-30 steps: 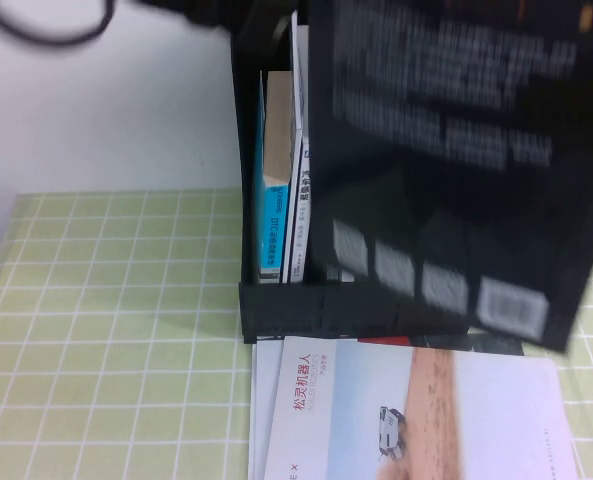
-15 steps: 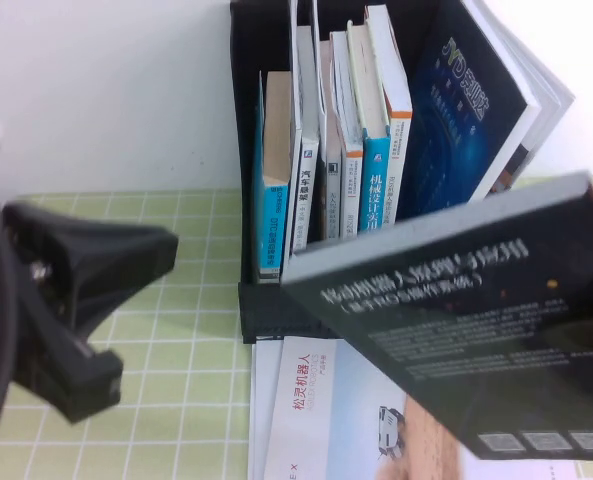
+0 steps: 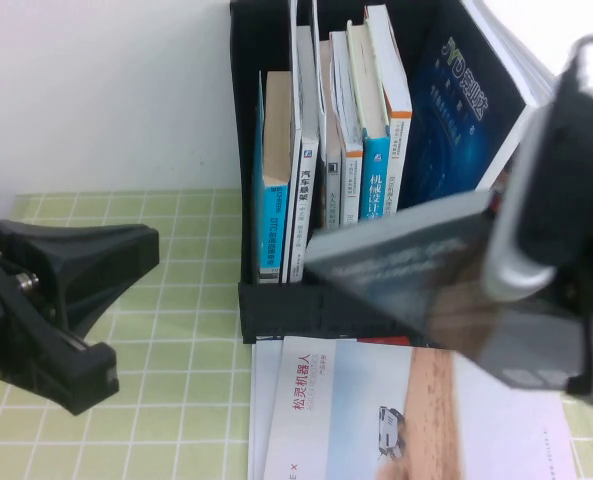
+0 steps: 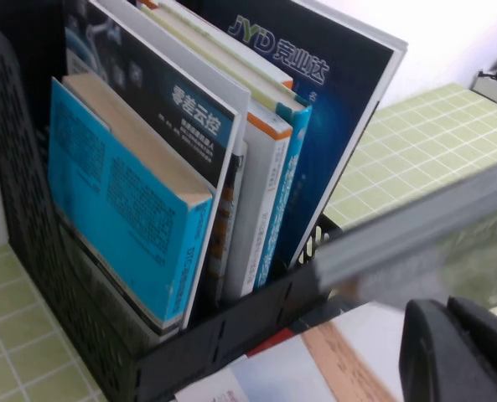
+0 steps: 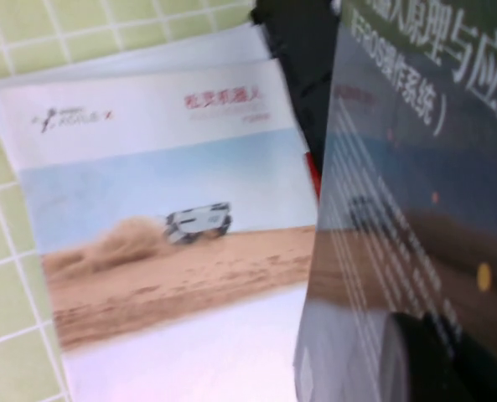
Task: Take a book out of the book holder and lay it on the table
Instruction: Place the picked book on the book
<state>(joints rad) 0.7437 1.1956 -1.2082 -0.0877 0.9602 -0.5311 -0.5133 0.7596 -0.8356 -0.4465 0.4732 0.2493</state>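
High view: the right gripper (image 3: 576, 330), at four o'clock, is clamped on the black paperback (image 3: 416, 270), which hangs tilted in front of the book holder (image 3: 276, 310), already out. The left gripper (image 3: 71, 300) waits at nine o'clock, fingers spread.

Left wrist view: the paperback's edge crosses near the rack.

Right wrist view: it hangs above the white booklet (image 5: 156, 218); next, lower it flat onto the table (image 5: 13, 276).
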